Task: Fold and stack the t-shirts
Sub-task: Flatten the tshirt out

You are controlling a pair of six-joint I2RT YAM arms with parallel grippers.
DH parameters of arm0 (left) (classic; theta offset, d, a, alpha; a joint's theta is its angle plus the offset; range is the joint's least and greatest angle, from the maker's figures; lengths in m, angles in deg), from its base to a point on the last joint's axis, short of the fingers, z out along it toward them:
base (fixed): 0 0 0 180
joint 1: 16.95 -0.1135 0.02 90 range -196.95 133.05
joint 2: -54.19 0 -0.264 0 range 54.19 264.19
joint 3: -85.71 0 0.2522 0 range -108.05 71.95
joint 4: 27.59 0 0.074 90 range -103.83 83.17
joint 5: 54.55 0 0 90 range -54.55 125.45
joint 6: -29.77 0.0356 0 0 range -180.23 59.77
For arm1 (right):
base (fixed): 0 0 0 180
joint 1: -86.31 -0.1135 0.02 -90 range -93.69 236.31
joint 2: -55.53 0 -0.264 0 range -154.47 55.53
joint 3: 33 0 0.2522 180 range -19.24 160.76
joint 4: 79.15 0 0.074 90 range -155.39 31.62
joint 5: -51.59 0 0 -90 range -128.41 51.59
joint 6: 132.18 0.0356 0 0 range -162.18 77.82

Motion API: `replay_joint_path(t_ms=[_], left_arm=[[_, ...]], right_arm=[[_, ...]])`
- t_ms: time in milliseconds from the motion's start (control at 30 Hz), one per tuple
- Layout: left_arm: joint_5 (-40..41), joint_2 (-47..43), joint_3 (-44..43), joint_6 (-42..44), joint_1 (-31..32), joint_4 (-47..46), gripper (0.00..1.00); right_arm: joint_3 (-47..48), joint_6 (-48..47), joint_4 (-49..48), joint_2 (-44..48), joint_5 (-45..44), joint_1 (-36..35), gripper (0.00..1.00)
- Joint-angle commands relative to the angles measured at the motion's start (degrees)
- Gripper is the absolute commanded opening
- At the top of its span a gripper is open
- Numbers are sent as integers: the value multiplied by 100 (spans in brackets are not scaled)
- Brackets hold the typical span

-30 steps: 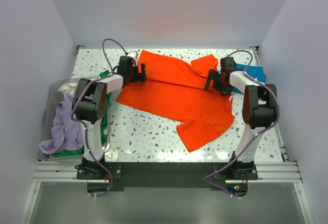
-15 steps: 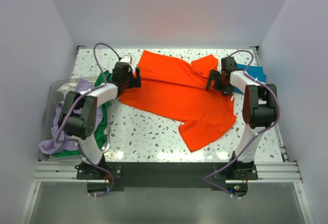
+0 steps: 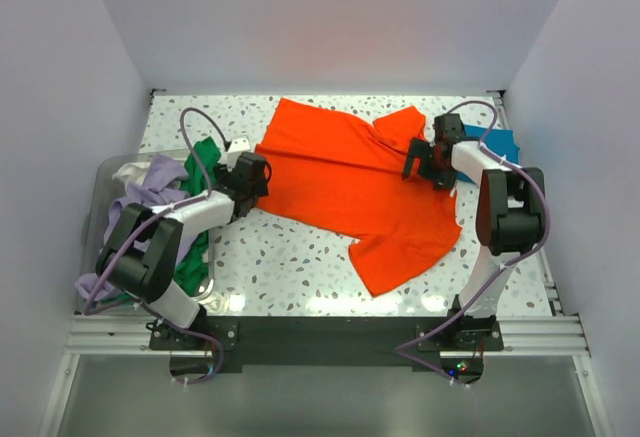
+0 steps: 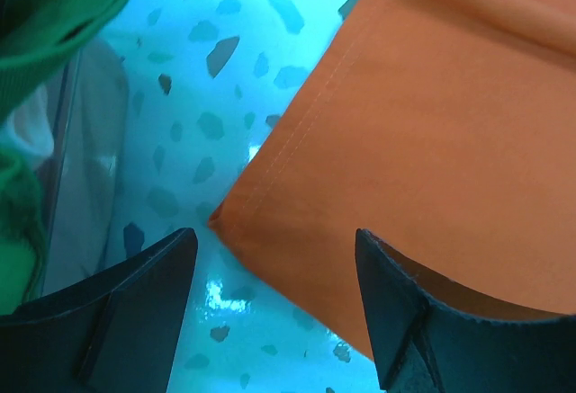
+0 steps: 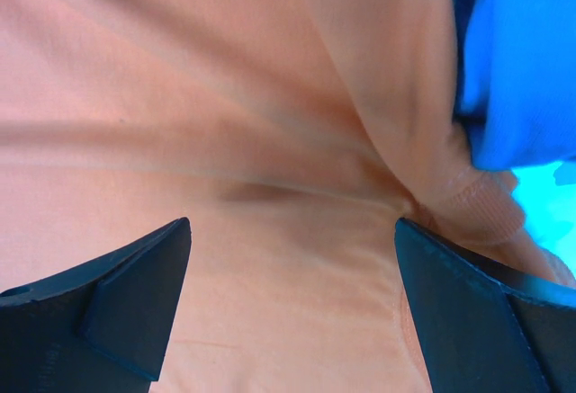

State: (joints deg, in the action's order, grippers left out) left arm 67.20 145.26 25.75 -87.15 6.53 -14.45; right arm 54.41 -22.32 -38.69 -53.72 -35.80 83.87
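The orange t-shirt (image 3: 345, 182) lies spread and wrinkled across the middle of the speckled table (image 3: 290, 257). The left gripper (image 4: 274, 249) sits low at the shirt's left hem corner. Its jaws stand apart with the corner between them, not pinched. The right gripper (image 5: 292, 231) is over the shirt's far right part, beside the collar. Its jaws stand wide apart above the cloth and hold nothing. The teal-blue t-shirt (image 3: 498, 142) lies at the far right, touching the orange one. A green t-shirt (image 3: 205, 157), a lavender t-shirt (image 3: 140, 202) and a whitish t-shirt (image 3: 128, 170) are heaped in the clear bin (image 3: 100, 182) at the left.
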Motion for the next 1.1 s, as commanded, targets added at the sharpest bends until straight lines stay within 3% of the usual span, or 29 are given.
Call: replay_joint_path(t_ms=[0,267,633,1067], left_arm=[[885,-2,-30,-506,235,54,75],[1299,350,-126,-692,253,422,70],[1422,772,-259,-745,244,186,55],[1282,983,-329,-675,51,-157,46]], right_arm=[[-105,-70,-138,396,257,33,99],[-272,-78,-279,536,389,33,99],[-298,-87,-297,528,415,24,99],[-325,-114,-314,528,363,24,99]])
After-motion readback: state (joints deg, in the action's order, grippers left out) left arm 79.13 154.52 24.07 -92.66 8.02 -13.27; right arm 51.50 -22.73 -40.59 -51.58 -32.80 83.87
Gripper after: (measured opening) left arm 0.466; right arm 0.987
